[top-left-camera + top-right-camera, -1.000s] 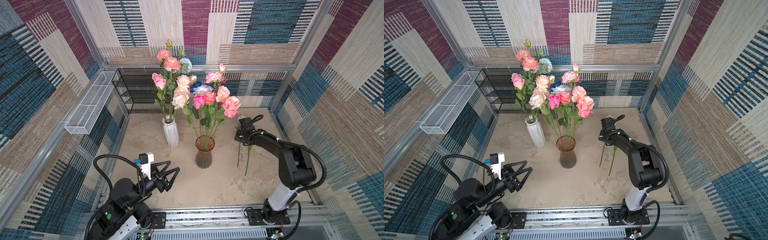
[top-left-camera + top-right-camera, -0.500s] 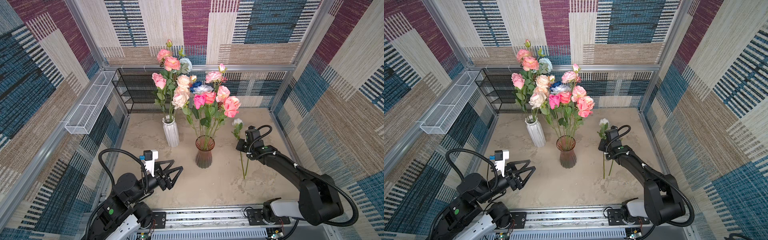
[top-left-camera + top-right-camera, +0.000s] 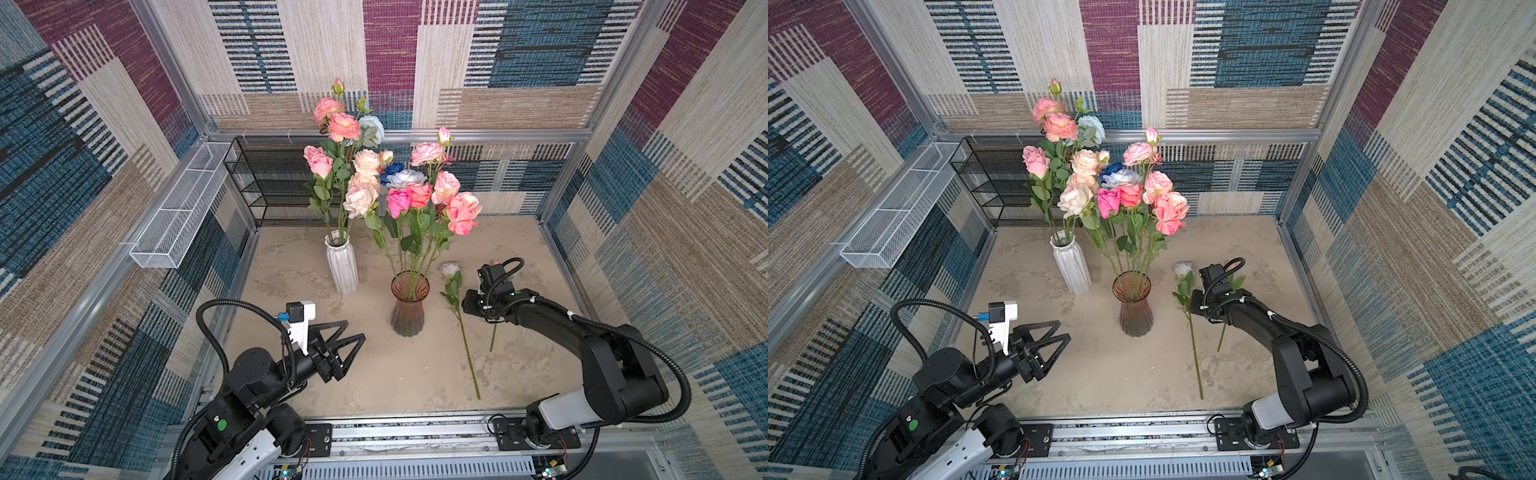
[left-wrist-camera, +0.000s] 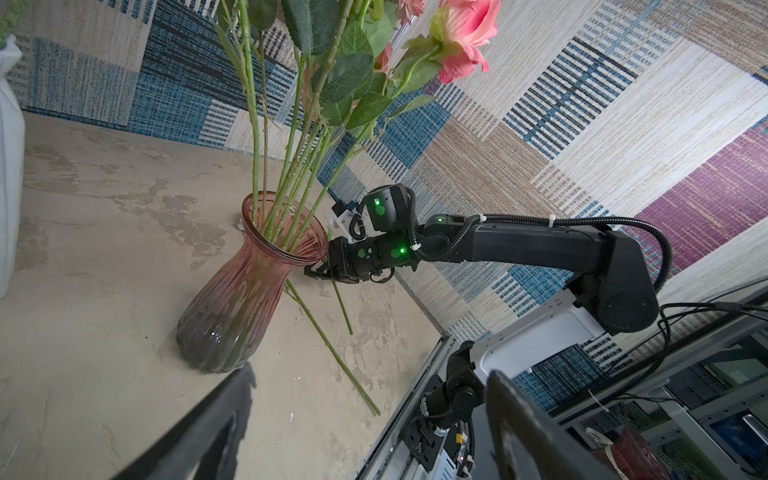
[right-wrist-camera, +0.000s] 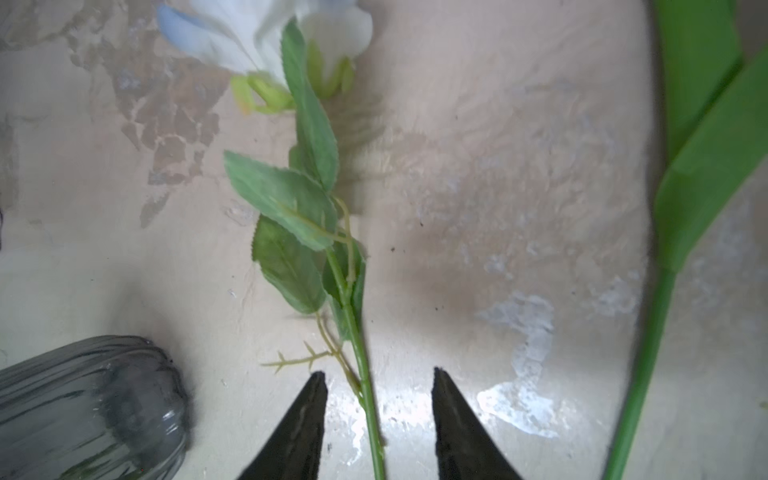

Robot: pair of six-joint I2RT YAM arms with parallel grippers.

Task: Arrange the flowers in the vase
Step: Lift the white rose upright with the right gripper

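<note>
Hovering low over the table [image 3: 374, 374], the right gripper [image 5: 377, 372] is straddling the thin green stem of a white rose [image 3: 450, 270]. The rose is lying flat just beside the pink glass vase [image 3: 409, 305], on the right arm's side of it. The gripper's two dark fingers are standing moderately apart with the stem running between them. Neither finger is touching it, so nothing is being held. A second loose stem [image 3: 493, 338] with a broad leaf is lying a little farther from the pink glass vase, its head hidden under the arm. The left gripper [image 3: 356, 330] is waiting near the pink glass vase on the opposite side, raised off the table, its fingers spread wide and empty. Several roses [image 3: 419, 195] are already standing in the pink glass vase, and more are filling a white vase [image 3: 343, 266] just behind it on the left arm's side. The white rose is probably going to feel very light. Its thin, springy, smooth stem is likely to twist or slip in a loose pinch, and the fabric petals and leaves are looking soft and easy to crush. The bare stretch of stem just below the lowest leaves, where the fingers are sitting, is looking like the best place to pinch.
</note>
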